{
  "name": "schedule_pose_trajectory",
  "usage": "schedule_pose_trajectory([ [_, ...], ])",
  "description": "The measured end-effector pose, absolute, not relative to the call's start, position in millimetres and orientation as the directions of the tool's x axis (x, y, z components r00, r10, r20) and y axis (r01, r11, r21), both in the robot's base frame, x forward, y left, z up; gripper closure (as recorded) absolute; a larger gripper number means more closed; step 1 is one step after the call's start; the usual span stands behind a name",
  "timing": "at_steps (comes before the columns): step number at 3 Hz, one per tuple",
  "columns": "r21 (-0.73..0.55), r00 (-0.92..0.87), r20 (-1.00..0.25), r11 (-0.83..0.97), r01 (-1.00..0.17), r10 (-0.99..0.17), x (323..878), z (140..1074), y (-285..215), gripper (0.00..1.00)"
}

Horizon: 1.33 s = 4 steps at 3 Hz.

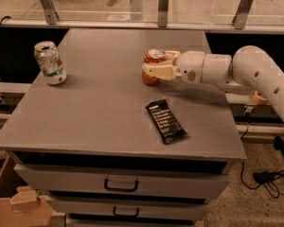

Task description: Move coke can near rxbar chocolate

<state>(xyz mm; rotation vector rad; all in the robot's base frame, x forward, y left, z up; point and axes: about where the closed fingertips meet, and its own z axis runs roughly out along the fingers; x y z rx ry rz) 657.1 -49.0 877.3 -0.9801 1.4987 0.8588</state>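
The coke can (pixel 151 77), red with a silver top, stands upright on the grey table (pixel 99 103) right of centre. My gripper (pixel 156 70) reaches in from the right on a white arm and is shut on the coke can, its cream fingers (pixel 157 72) wrapped across the can's middle. The rxbar chocolate (pixel 166 121), a flat black wrapper with white lettering, lies on the table in front of the can, about a can's height nearer to the front edge.
A white and green can (pixel 49 63) stands near the table's left edge. The table sits on a cabinet with drawers (pixel 119 186). A glass rail with metal posts (pixel 164 6) runs behind. A cardboard box (pixel 19 202) is on the floor at left, cables (pixel 270 178) at right.
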Motion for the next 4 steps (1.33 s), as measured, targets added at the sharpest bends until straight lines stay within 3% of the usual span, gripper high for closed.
schedule_pose_trajectory([
  [1,0.006,-0.062,-0.990,0.396,-0.918,-0.127,657.0,877.9,-49.1,1.00],
  [4,0.006,-0.062,-0.990,0.395,-0.919,-0.127,657.0,878.7,-48.8,0.27],
])
